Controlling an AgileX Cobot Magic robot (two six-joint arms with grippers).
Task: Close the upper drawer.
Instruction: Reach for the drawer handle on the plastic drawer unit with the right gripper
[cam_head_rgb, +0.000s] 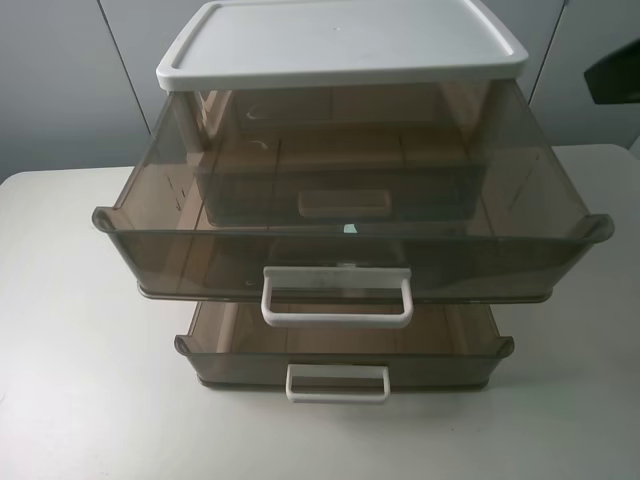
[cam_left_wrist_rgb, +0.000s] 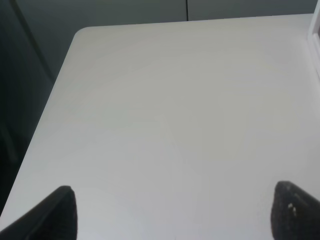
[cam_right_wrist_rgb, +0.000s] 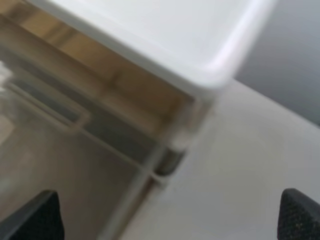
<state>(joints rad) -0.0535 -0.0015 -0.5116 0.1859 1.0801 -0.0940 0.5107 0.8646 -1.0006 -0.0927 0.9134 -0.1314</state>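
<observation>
The upper drawer is a wide, deep smoky-brown translucent drawer with a large white loop handle. It is pulled far out of the cabinet under the white top. My right gripper is open and hovers by the cabinet's right front corner, with the drawer's side wall below it. A dark part of the right arm shows at the upper right. My left gripper is open and empty above bare table; it is out of the exterior view.
A lower brown drawer with a smaller white handle is also pulled out, less far. The cabinet stands on a white table. The table's left edge and far corner show in the left wrist view.
</observation>
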